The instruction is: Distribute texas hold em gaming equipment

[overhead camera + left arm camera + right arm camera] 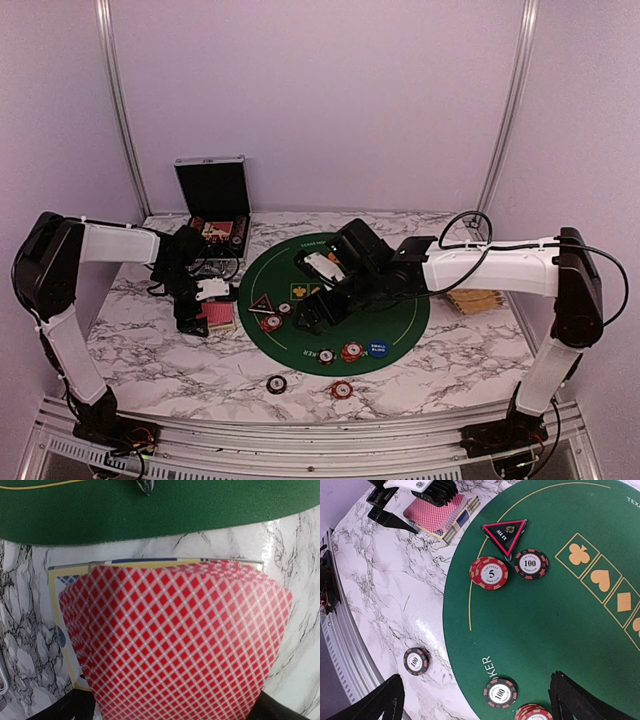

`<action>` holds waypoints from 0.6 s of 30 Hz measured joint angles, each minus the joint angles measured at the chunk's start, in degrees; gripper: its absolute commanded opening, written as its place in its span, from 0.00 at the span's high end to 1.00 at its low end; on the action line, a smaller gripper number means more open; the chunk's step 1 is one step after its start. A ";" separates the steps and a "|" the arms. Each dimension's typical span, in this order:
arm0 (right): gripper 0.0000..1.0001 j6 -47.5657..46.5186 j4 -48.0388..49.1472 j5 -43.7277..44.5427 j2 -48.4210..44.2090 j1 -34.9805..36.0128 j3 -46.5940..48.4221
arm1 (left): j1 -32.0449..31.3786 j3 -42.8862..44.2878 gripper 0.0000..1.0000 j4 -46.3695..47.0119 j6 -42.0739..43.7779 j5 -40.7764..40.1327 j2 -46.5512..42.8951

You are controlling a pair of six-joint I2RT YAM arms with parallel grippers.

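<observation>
The red cards (175,640) lie fanned in a pile beside the green mat (545,630). On the mat, a black triangle (504,536), a red 5 chip (489,572) and a black 100 chip (531,563) lie flat, close together. A blue disc (378,350) lies near the mat's front edge. A lone black chip (416,660) and a lone red chip (342,389) lie off it.

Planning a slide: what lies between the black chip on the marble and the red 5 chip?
Nothing. Right wrist view: only bare marble and green mat between black chip and red 5 chip.
</observation>
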 measured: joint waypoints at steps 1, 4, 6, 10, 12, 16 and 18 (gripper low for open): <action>0.01 0.00 0.02 0.00 0.00 0.00 0.00 | 0.00 0.00 0.01 0.02 0.24 -0.07 -0.02; 0.01 0.02 0.02 -0.02 0.00 0.00 0.00 | 0.04 0.00 0.01 0.02 0.52 -0.35 -0.09; 0.01 0.02 0.02 -0.02 0.00 0.00 0.00 | 0.15 0.00 0.01 0.02 0.63 -0.37 -0.09; 0.01 0.04 0.02 -0.02 0.00 0.00 -0.02 | 0.68 0.00 0.01 0.02 0.79 -0.37 -0.09; 0.01 0.04 0.02 -0.04 0.00 0.00 -0.15 | 0.96 0.00 0.01 0.02 0.90 -0.39 -0.11; 0.01 0.04 0.04 -0.07 0.00 -0.02 -0.33 | 1.20 0.00 0.01 0.00 0.92 -0.39 -0.13; 0.01 0.04 0.04 -0.09 0.00 -0.02 -0.33 | 1.20 0.00 0.01 0.00 0.92 -0.39 -0.13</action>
